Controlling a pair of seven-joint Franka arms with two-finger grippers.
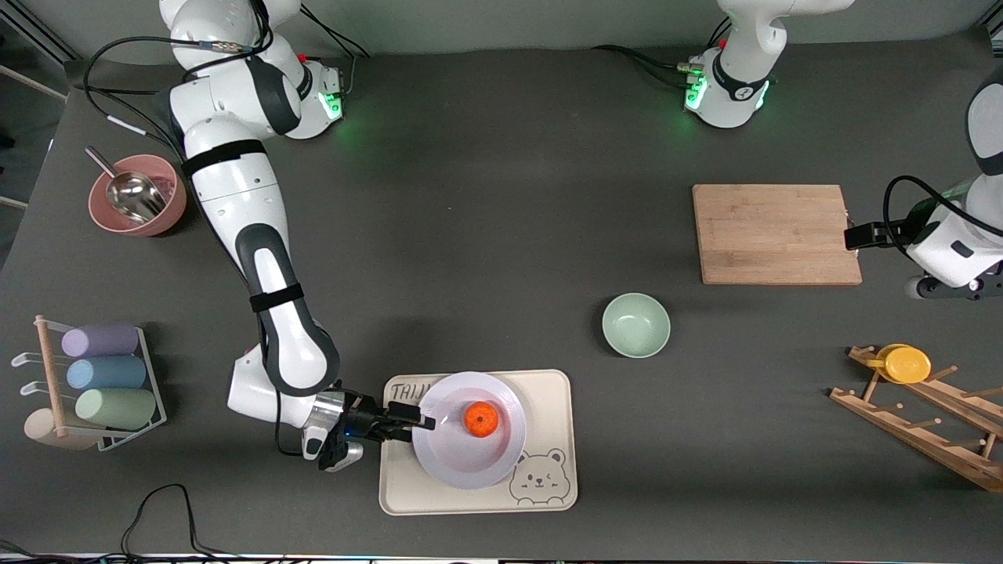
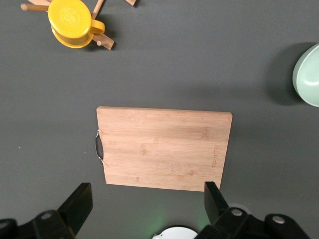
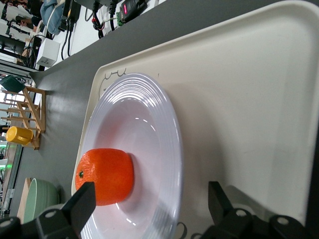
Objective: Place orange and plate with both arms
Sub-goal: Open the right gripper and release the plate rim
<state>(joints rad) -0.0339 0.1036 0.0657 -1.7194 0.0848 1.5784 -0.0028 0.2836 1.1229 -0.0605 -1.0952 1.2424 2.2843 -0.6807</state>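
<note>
The orange [image 1: 481, 419] lies in the middle of the white plate [image 1: 470, 466], which sits on the cream bear tray [image 1: 548, 399] near the front camera. My right gripper [image 1: 415, 419] is low at the plate's edge toward the right arm's end of the table. In the right wrist view the gripper [image 3: 149, 199] is open, the plate's rim [image 3: 172, 149] lies between its jaws, and the orange [image 3: 105, 175] is close to one finger. My left gripper [image 1: 952, 286] hangs open and empty beside the cutting board; it also shows in the left wrist view [image 2: 147, 201].
A wooden cutting board [image 1: 776, 233] and a pale-green bowl [image 1: 635, 324] lie toward the left arm's end. A wooden rack with a yellow cup [image 1: 905, 363] stands nearer the camera there. A pink bowl with a scoop [image 1: 137, 196] and a cup rack [image 1: 102, 376] stand at the right arm's end.
</note>
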